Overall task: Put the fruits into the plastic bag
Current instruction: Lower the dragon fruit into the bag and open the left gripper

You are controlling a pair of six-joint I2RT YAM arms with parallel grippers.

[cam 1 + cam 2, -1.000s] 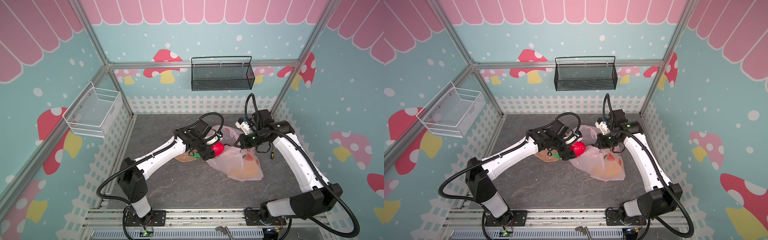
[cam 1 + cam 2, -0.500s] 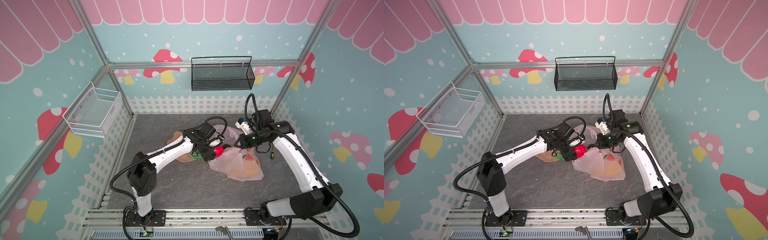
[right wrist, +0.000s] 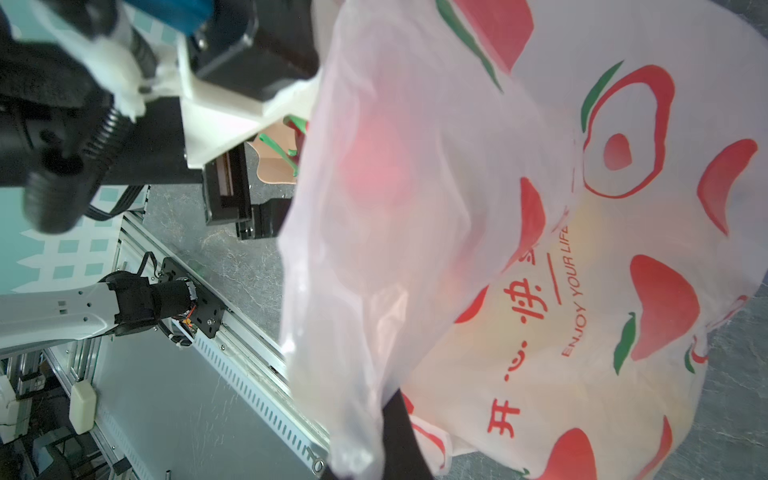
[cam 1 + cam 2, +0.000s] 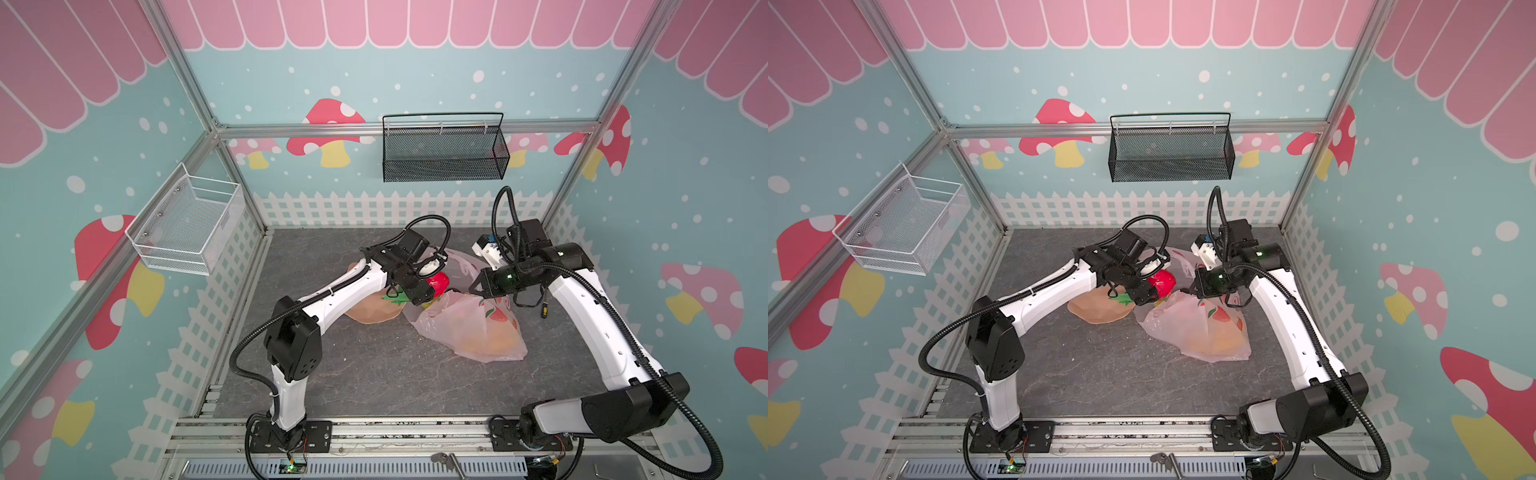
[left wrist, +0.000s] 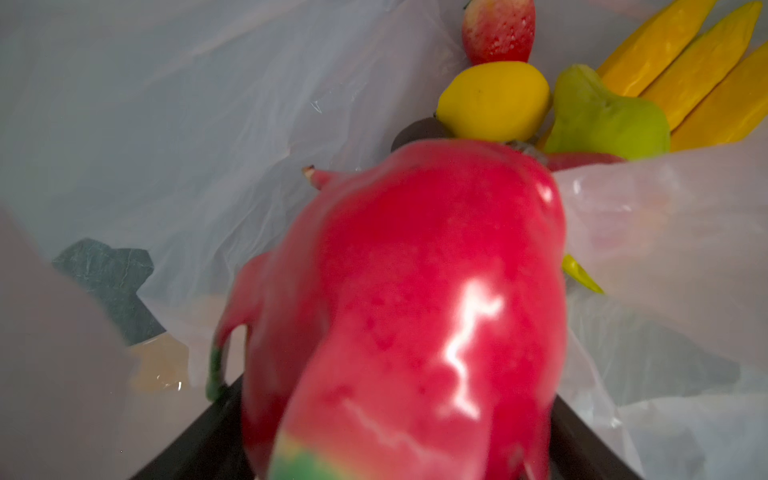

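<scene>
Wide-set jaws of left gripper (image 4: pixel 430 287) clamp red dragon fruit (image 5: pixel 415 311) at plastic bag (image 4: pixel 469 328) mouth. Beyond it, inside: lemon (image 5: pixel 494 99), pear (image 5: pixel 602 120), banana bunch (image 5: pixel 685 62). At the fruit's 3 o'clock in both top views, right gripper (image 4: pixel 473 289) is pinched closed on the bag rim.

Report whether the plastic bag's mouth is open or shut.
Open: the right gripper holds up the rim of the plastic bag, and the left wrist view looks past the dragon fruit to a banana bunch inside.

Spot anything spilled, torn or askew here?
Nothing stands out. The right gripper pinches the rim of the bag, the left gripper holds the dragon fruit at its mouth, and the other fruits lie inside.
</scene>
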